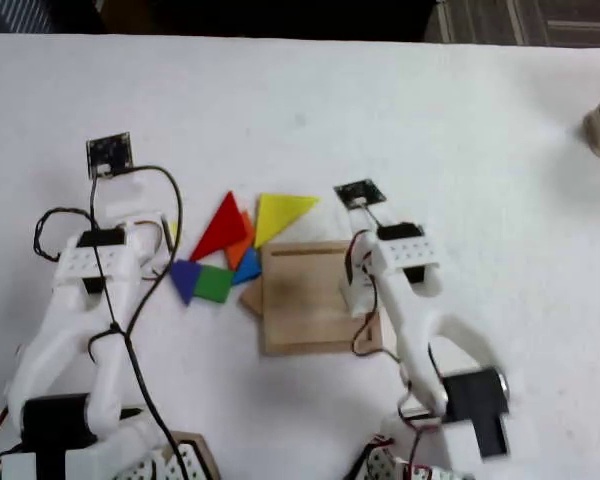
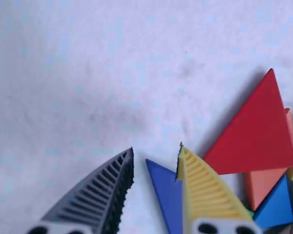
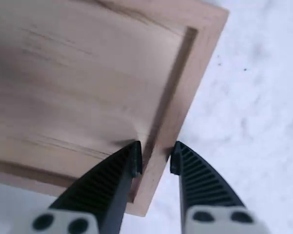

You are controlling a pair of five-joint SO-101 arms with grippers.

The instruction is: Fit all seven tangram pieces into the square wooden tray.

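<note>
While the square wooden tray (image 1: pixel 310 300) lies on the worktop (image 1: pixel 460 120) with its recess bare, none of the pieces is fitted yet, so we judge the task hardly begun. The pieces lie in a cluster just beside the tray, on the side of the left arm (image 1: pixel 85 300): a red triangle (image 1: pixel 220 228), a yellow triangle (image 1: pixel 280 212), an orange piece (image 1: pixel 242 243), a small blue triangle (image 1: pixel 248 268), a green square (image 1: pixel 215 285) and a blue-violet piece (image 1: pixel 184 278); a seventh we cannot make out. The right jaws stand narrow across the tray's rim, one side inside the recess and the other outside, and seem to pinch it. The left jaws are apart, low over the worktop, with the pointed end of the blue-violet piece between them. The next move, we think, calls for closing on this piece and lifting it over the rim without pushing its neighbours
</note>
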